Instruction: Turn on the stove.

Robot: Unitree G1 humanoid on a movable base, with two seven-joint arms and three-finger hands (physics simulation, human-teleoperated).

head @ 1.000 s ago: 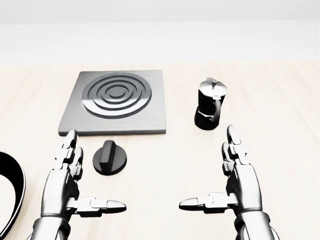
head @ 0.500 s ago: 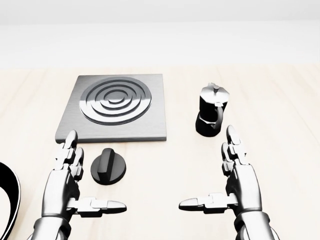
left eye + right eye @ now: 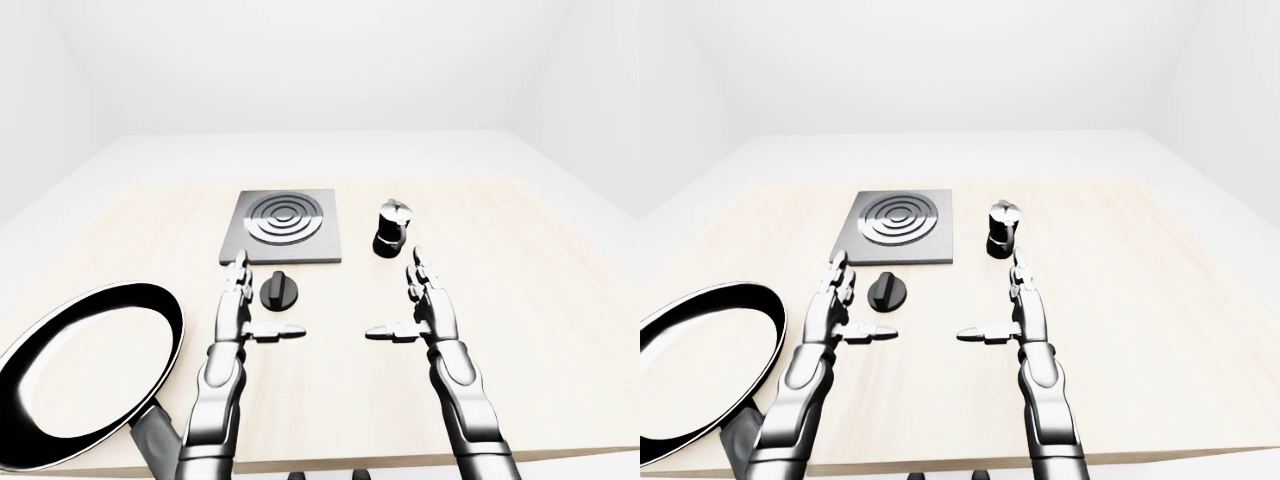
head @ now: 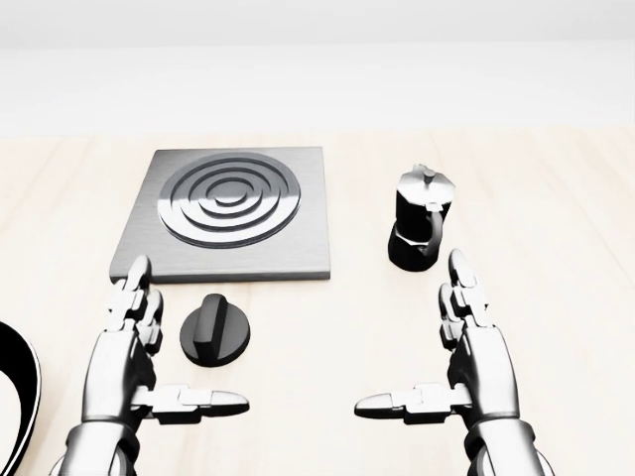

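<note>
The stove is a grey square plate [image 4: 230, 213] with concentric rings, lying on the light wooden table at the upper left of the head view. Its black round knob [image 4: 215, 330] lies on the table just below the plate. My left hand [image 4: 179, 345] is open, fingers up and thumb pointing right, just left of the knob and not touching it. My right hand [image 4: 411, 335] is open and empty at the lower right, mirroring the left.
A black moka pot [image 4: 419, 230] stands right of the stove, just above my right hand's fingertips [image 4: 457, 266]. A large black frying pan [image 3: 90, 370] lies at the table's lower left. The wooden table [image 3: 560, 300] ends near the bottom of the left-eye view.
The view shifted slightly a second ago, so stove, knob and pot sit a little lower and the pan further left. My left hand has drifted slightly left. The right hand has not moved.
</note>
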